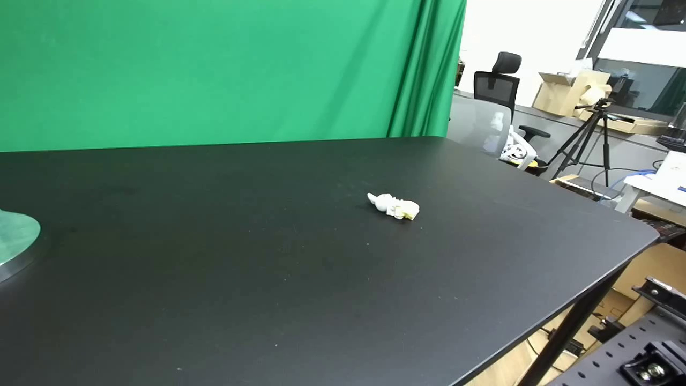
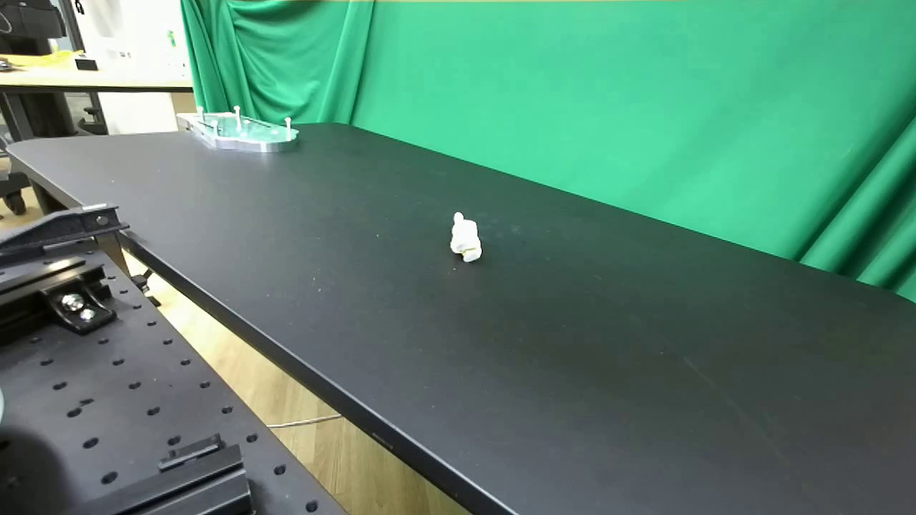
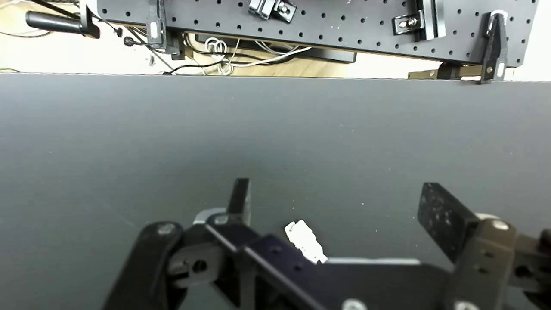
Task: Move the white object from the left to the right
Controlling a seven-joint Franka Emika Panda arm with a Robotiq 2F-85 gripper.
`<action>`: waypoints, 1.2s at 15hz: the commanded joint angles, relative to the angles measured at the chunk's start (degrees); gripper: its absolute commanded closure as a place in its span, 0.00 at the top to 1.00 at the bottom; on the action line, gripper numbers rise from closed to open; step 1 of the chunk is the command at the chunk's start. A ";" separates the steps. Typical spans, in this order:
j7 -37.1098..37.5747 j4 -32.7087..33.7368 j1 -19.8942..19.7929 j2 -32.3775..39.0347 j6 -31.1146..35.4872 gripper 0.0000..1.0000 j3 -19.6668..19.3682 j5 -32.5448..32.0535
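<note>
The jaws were released, spread wide above the tabletop (image 3: 129, 137), and in the wrist view the white object (image 3: 304, 240) showed in the gap between them, closer to the jaw at that picture's left and well below both. It lay aslant, one end leaning toward that nearer jaw; the other met the outline of the dark housing (image 3: 366, 280) behind the jaws, so I could not tell how much was covered. In an exterior view the object (image 1: 395, 206) rested directly on the tabletop, lumpy and slightly elongated, with one narrow tip and a yellowish patch near the opposite end. Out past the jaws, beyond the tabletop's edge, the wrist view took in a dark perforated plate (image 3: 331, 26) and a tangle of cables (image 3: 221, 54). Well apart from the object under the jaws, a glassy tray (image 2: 247, 145) with upright pegs (image 2: 237, 119) sat on the tabletop in an exterior view. In both exterior views a green curtain (image 1: 225, 69) hung along the tabletop, across from the perforated plate.
</note>
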 commanded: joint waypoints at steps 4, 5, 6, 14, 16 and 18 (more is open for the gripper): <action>-2.32 -0.57 0.89 3.31 10.85 1.00 1.10 -3.11; -3.14 -1.02 1.34 4.87 14.73 1.00 1.76 -4.84; -3.72 -1.48 1.69 6.29 18.26 1.00 2.25 -6.11; -14.25 -7.09 6.64 17.23 42.89 1.00 5.27 -11.37; -12.78 -6.37 6.34 17.20 39.96 1.00 5.66 -9.09; -12.78 -6.36 6.24 17.51 39.86 1.00 5.69 -8.99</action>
